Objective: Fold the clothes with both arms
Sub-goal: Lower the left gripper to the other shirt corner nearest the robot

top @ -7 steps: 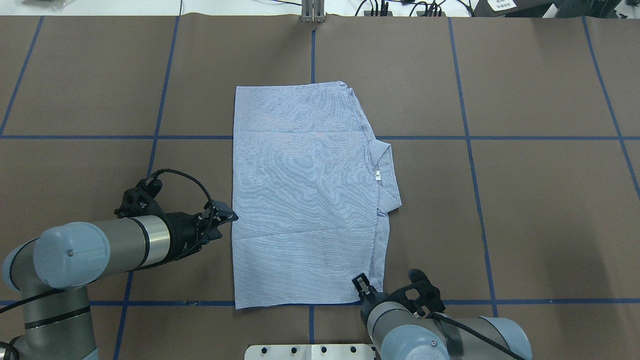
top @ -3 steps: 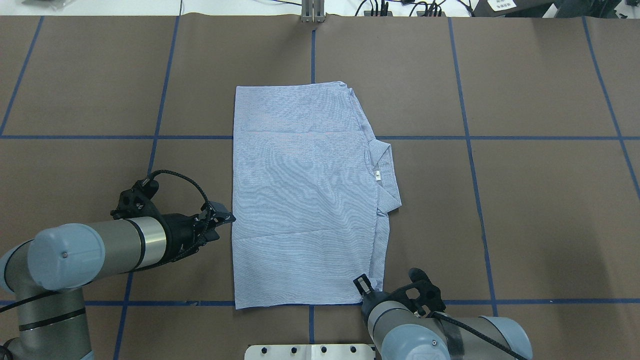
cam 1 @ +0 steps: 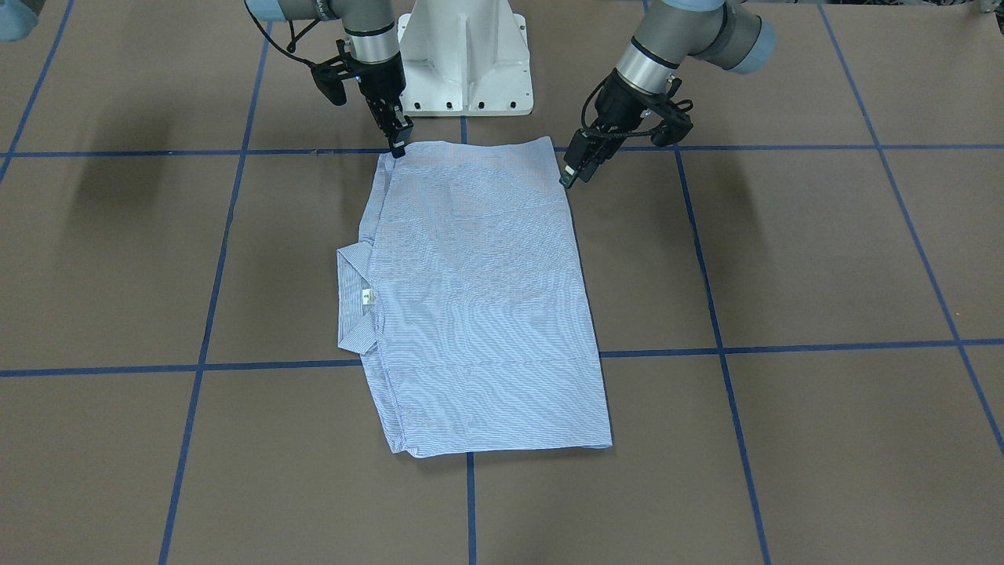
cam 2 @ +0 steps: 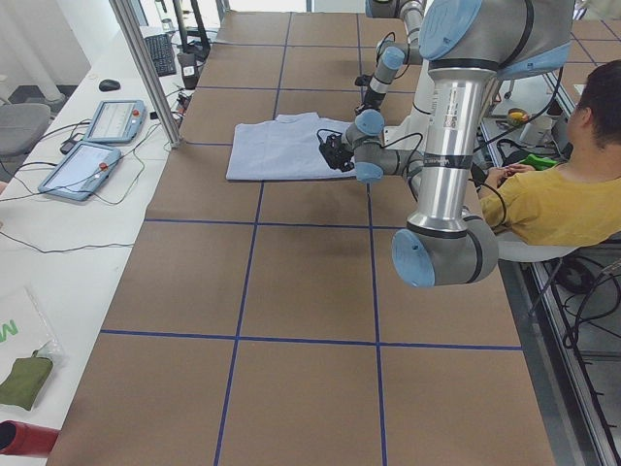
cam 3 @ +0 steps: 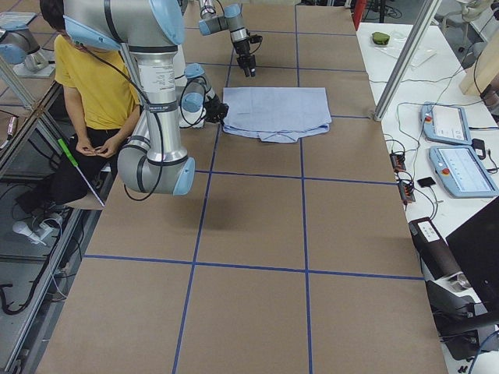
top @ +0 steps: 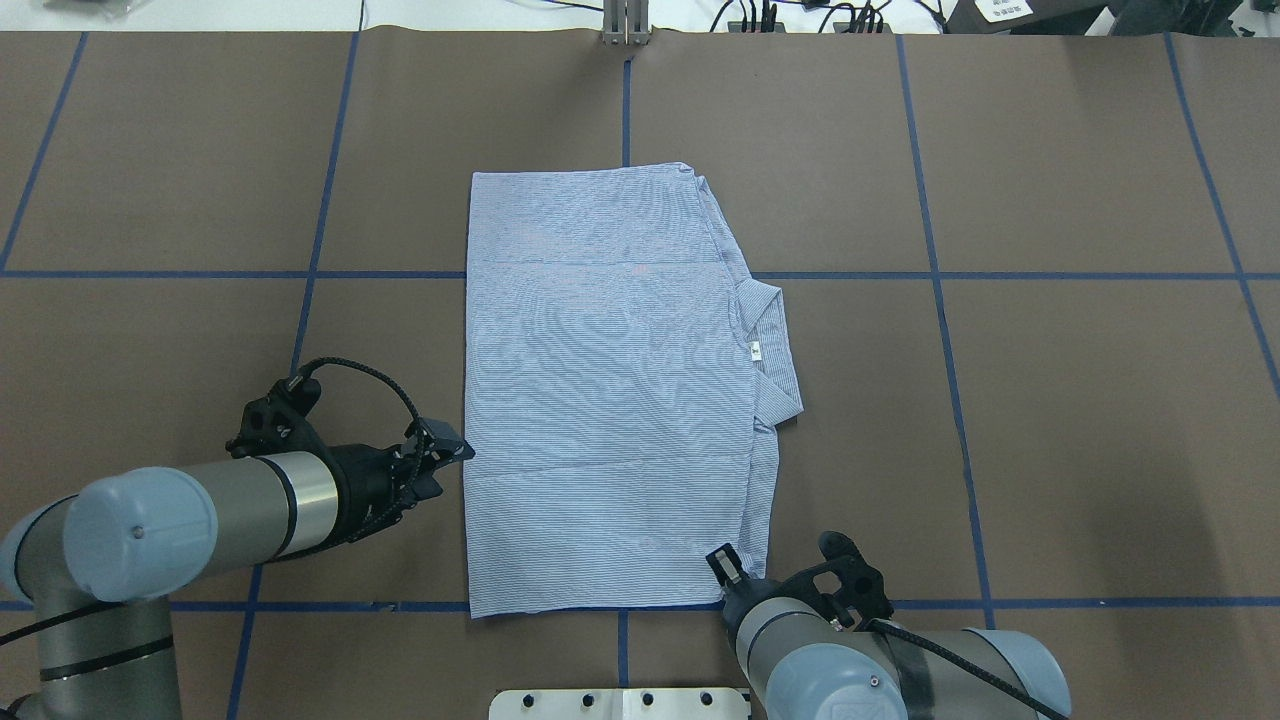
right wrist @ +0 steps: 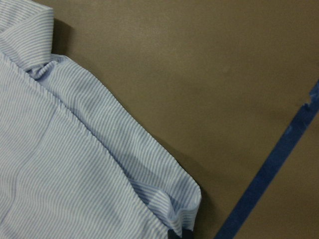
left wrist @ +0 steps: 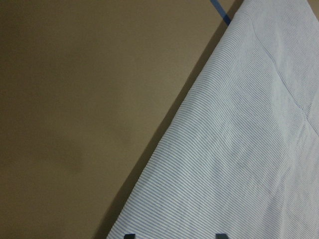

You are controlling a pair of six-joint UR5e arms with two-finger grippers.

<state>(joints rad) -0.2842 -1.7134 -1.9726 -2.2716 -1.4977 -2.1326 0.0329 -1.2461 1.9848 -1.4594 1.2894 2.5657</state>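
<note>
The light blue-and-white striped shirt lies flat on the brown counter, folded into a long rectangle that runs away from the robot. Its collar juts out from the edge on the robot's right, and a small white label shows inside it. The shirt's near edge runs along one of the blue tape lines that divide the counter into squares. The left arm reaches in low from the robot's left, and the left claw sits just beside the shirt's long left edge, towards its near end. In the left wrist view its two fingertips stand wide apart over the striped cloth at that edge and hold nothing. They do not touch the cloth. The right arm comes in from the near side, and the right claw points down at the shirt's near right corner. In the right wrist view only a dark tip shows at the bottom centre, so the claw is drawn narrow, and the bunched, layered corner of fabric appears pinched in it. In both side views a person in a yellow top sits behind the robot.
</note>
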